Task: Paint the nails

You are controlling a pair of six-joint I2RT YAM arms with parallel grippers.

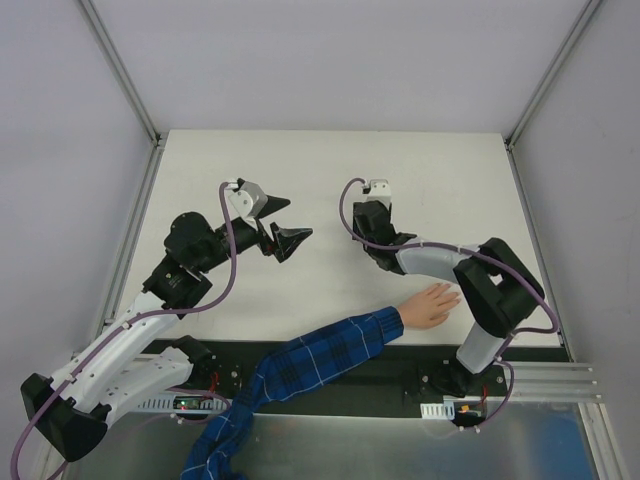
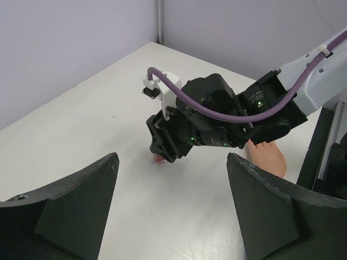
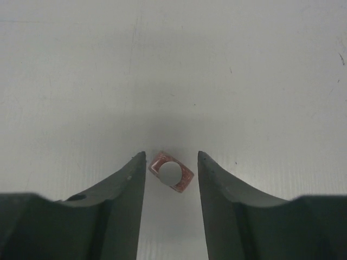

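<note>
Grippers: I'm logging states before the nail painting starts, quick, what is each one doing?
Left gripper: open, holding nothing.
Right gripper: open, a finger on each side of the small reddish bottle, slim gaps showing.

Lab bench – white table (image 1: 330,170), grey enclosure walls (image 1: 330,60)

A small reddish bottle (image 3: 171,173) with a pale round top stands on the white table (image 1: 330,160). It sits between the tips of the right pincer (image 3: 171,155), just beside each one. From the left pincer (image 1: 298,218) it lies well off to the right. Grey walls (image 1: 330,60) and metal posts (image 1: 118,70) rise beyond both pincers. Behind both pincers, at the table's near edge, a blue-and-white plaid sleeve (image 1: 320,355) crosses a black strip (image 1: 400,370).
</note>
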